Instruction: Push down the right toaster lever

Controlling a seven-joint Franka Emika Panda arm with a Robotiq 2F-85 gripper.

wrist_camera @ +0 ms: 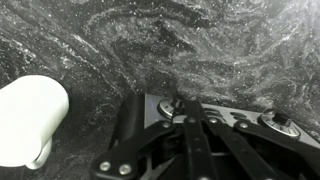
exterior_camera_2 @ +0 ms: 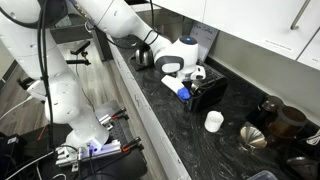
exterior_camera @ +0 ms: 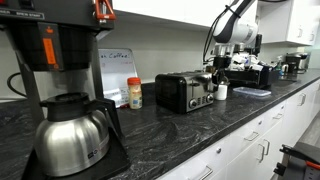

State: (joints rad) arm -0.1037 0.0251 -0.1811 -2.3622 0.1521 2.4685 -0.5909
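A black and silver four-slot toaster stands on the dark marbled counter; it shows in both exterior views. My gripper is at the toaster's end that carries the levers, right over it. In the wrist view the fingers are shut together, empty, with the tips on or just above the toaster's control face, beside a round knob. A second knob sits to the right. I cannot tell whether the tips touch a lever.
A white cup stands close beside the toaster's lever end. A coffee maker with a steel carafe is at the counter's near end. An orange-capped jar stands near the toaster. More appliances crowd the far end.
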